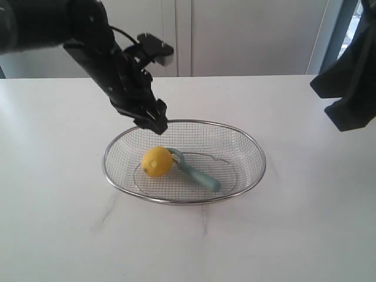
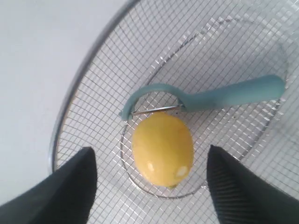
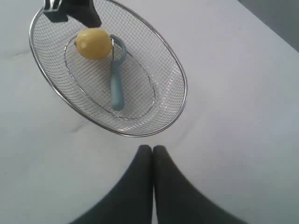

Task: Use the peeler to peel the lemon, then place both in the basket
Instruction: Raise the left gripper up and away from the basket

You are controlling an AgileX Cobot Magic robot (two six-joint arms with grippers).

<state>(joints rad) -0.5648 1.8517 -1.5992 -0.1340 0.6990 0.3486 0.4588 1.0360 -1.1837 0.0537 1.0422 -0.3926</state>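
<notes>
We find lemon (image 1: 157,161) and peeler (image 1: 200,174) lying in basket (image 1: 262,161), touching. Left gripper (image 1: 154,122) hovers above lemon, jaws apart, empty; right gripper (image 3: 152,153) closed on nothing, well away. Placement looks complete; peeling unconfirmed.

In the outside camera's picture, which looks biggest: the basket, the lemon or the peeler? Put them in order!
1. basket: biggest by far.
2 and 3. peeler and lemon: too alike to rank; the peeler looks longer, the lemon fatter.

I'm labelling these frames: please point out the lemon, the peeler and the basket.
lemon (image 1: 157,161), exterior view, middle of its yellow skin.
peeler (image 2: 238,93), left wrist view, on the teal handle.
basket (image 3: 185,88), right wrist view, on the metal rim.
</notes>
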